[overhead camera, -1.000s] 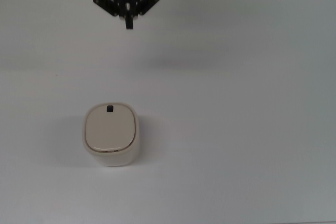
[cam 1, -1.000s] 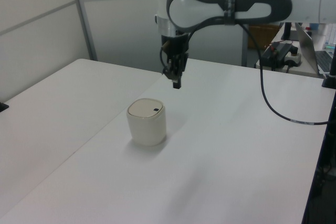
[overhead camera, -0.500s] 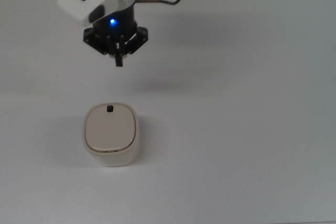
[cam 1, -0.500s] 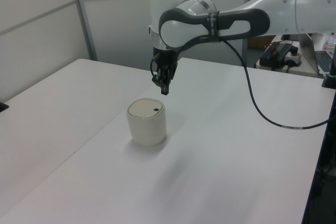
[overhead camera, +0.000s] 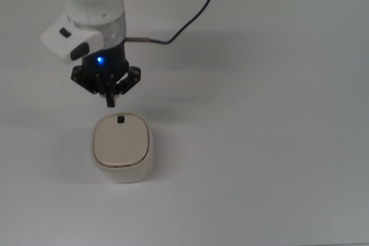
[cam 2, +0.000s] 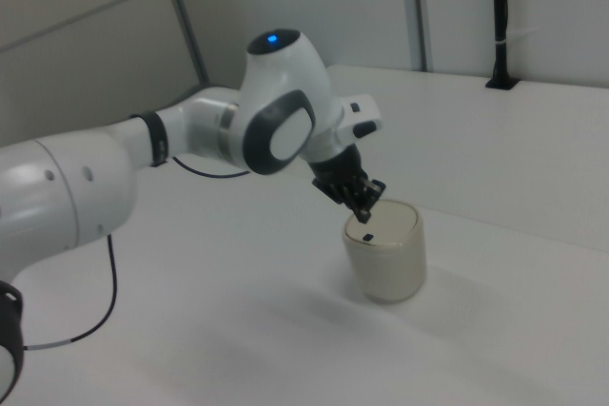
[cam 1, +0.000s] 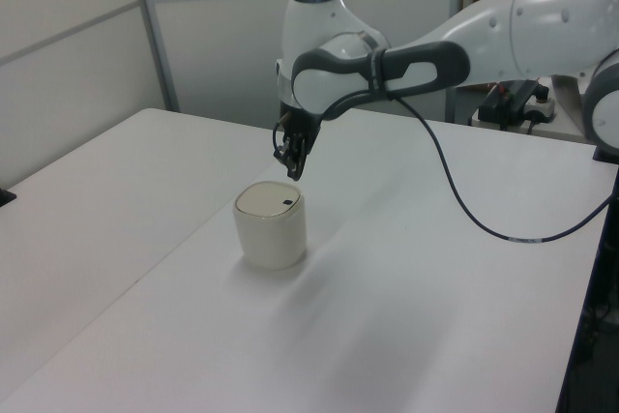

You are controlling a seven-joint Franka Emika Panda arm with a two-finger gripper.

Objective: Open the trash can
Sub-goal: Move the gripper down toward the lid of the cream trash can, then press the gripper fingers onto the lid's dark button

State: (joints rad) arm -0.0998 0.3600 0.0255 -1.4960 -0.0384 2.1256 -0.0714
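Hand [overhead camera: 110, 103] poised above trash can [overhead camera: 121, 147] — lid down

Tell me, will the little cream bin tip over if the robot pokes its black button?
Probably not: the small cream-white rounded-square trash can looks squat and sits flat on the white table. It looks light, so it might slide. The tiny black button sits near the lid's edge, so a straight-down push seems safest.

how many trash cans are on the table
1. The cream-white trash can stands on the white table, lid shut, towards the top view's lower left, just below the gripper. Nothing seems hidden.
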